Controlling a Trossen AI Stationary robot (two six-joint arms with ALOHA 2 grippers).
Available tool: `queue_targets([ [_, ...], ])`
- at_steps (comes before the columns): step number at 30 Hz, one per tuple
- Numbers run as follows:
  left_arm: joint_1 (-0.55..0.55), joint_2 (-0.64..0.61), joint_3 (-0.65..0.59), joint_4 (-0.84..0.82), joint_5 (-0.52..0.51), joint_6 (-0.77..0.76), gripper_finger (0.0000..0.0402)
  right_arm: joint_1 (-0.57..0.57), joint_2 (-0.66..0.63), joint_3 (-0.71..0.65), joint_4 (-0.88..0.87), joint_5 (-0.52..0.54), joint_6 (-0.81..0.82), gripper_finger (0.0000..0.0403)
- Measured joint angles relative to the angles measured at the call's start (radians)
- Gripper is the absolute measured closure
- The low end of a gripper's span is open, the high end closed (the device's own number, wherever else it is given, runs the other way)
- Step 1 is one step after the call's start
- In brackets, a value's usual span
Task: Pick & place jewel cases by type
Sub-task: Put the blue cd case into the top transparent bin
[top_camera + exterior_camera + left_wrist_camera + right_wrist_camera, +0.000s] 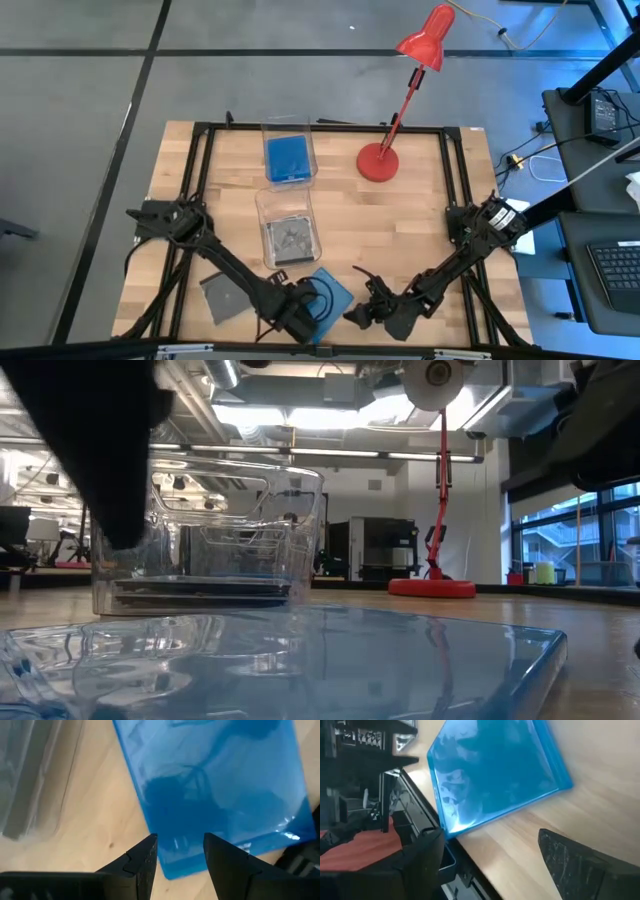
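Two clear plastic bins are standing on the wooden table [400, 225] in a line running toward 12 o'clock. The farther bin [289, 152] is holding a solid blue jewel case [288, 159], lying flat on its floor. The nearer bin [288, 230], around the table's centre, is holding a grey jewel case [290, 241]; in the low view dark flat cases are showing stacked at its bottom [200, 592].

At 6 o'clock, by the table's near edge, another blue jewel case [330, 293] is lying flat on the wood. The left end effector [179, 857] is hovering over that case's edge with its fingers narrowly parted, one on each side of the rim, gripping nothing. A loose grey jewel case [222, 297] is resting at about 7 o'clock, just beside the left arm.

The right end effector [372, 305] is sitting just beside the blue case at 5 o'clock, its fingers spread wide and empty.

A red desk lamp [400, 90] is standing at 1 o'clock.
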Motion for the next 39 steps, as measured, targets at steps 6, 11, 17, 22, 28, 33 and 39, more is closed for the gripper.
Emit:
queue_targets([
  [6,-0.006,-0.032,0.0,0.015,0.05,0.076,0.0252,0.009,0.0,0.0,-0.001,-0.001,0.0,0.0077],
  [11,-0.07,-0.101,0.0,-0.17,-0.012,0.038,0.0268,0.022,0.0,0.0,-0.005,-0.001,0.0,0.0077],
  [17,-0.138,-0.227,0.0,-0.163,-0.231,-0.065,0.0302,0.018,0.0,0.0,-0.015,0.0,0.0,0.0077],
  [22,-0.163,-0.231,0.0,0.262,-0.231,0.31,0.0338,-0.003,0.0,0.0,-0.027,0.005,-0.002,0.0077],
  [28,-0.107,-0.24,0.0,0.23,-0.172,0.431,0.0361,-0.028,0.0,0.0,-0.03,0.007,-0.011,0.0077],
  [33,-0.107,-0.371,0.0,0.021,-0.188,0.413,0.0369,-0.035,0.0,0.0,-0.029,0.0,-0.025,0.0077],
  [39,-0.206,-0.597,-0.11,0.136,-0.554,0.445,0.0382,-0.034,0.0,0.0,-0.029,0.0,-0.026,0.0077],
])
